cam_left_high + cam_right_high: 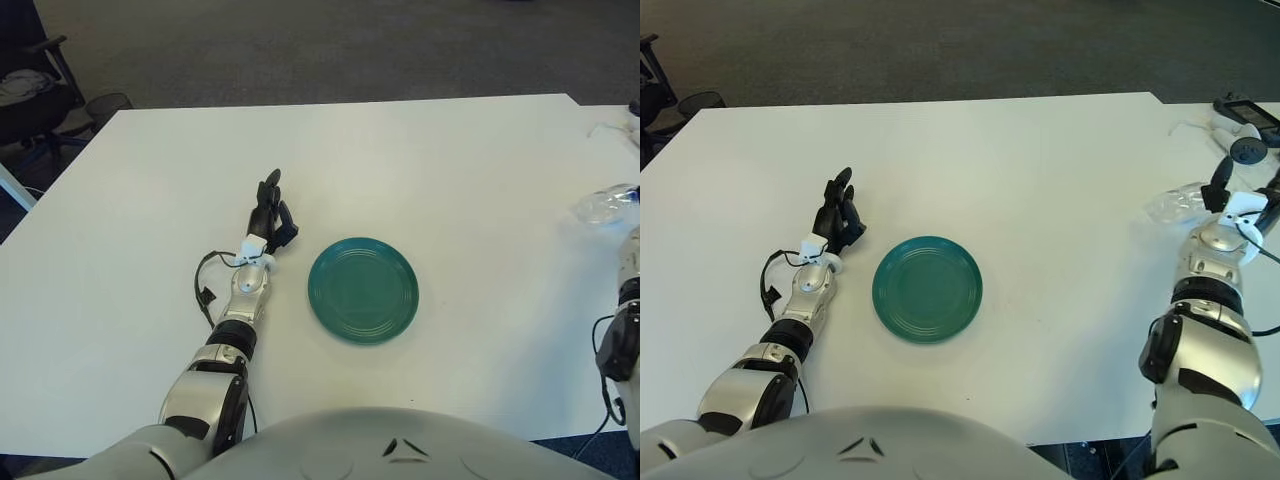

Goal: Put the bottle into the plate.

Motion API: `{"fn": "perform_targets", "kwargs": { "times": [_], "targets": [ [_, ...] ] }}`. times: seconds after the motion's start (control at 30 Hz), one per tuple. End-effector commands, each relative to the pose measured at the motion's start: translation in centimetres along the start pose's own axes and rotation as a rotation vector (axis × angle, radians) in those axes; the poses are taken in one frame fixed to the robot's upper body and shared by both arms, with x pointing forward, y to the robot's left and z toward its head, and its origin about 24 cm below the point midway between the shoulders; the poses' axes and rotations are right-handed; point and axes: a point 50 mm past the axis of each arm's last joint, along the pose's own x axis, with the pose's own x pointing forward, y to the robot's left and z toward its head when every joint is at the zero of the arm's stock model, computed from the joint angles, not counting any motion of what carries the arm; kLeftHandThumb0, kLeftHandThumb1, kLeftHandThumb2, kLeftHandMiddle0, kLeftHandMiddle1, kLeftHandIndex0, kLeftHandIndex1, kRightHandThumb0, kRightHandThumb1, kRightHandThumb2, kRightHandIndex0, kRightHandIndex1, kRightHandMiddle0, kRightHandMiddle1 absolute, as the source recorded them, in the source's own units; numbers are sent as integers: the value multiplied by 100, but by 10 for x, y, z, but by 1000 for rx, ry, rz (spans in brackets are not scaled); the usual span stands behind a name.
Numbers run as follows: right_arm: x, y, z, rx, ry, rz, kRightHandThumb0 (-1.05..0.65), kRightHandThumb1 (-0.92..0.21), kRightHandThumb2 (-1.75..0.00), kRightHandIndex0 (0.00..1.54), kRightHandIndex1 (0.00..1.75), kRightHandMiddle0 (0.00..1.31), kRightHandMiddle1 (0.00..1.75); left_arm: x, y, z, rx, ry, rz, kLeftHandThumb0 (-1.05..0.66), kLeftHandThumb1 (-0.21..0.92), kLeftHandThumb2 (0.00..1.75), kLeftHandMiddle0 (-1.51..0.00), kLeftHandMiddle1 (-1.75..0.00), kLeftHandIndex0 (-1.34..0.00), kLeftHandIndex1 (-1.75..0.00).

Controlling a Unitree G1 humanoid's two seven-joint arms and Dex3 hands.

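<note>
Nearest you, the green plate (927,288) sits bare on the white bench (1040,180), a little left of centre. Your left hand (838,222) shows just beside the plate's left rim, forearm stretched along the bench, its dark fingers (843,181) extended forward and loosely together, holding nothing.

Over on the right, your right hand (1237,200) is near the bench's right edge, well apart from the plate. The clear plastic bottle (1176,204) lies on its side just to the left of that hand, close against it. One dark finger (1218,176) rises beside the bottle's far end, but the fingers are open, not closed around the bottle but only next to it; in the left eye view only the bottle (603,204) and a sliver of the arm show at the frame edge.

A wide stretch of bare bench lies between bottle and plate. Farther back on the right, a white cable (1196,127) and a small dark device (1244,111) lie near the bench's far corner, beyond the hand. Past the left end of the bench a black office chair (35,80) stands on the grey carpet (300,45).
</note>
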Motion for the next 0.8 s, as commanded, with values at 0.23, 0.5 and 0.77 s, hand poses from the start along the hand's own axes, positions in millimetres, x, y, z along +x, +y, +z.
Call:
{"fn": "perform_targets", "kwargs": {
  "times": [0.23, 0.5, 0.77],
  "targets": [
    [9, -7, 6, -21, 25, -18, -94, -92, -76, 7, 0, 0, 22, -42, 14, -43, 22, 210, 34, -87, 92, 108, -22, -2, 0, -40],
    [7, -1, 3, -44, 32, 32, -94, -92, -75, 8, 1, 0, 23, -42, 15, -42, 17, 195, 23, -87, 92, 106, -22, -2, 0, -39],
    [1, 13, -3, -89, 47, 109, -94, -92, -72, 10, 2, 0, 23, -41, 16, -43, 11, 205, 6, -87, 92, 107, -23, -2, 0, -39]
  ]
}}
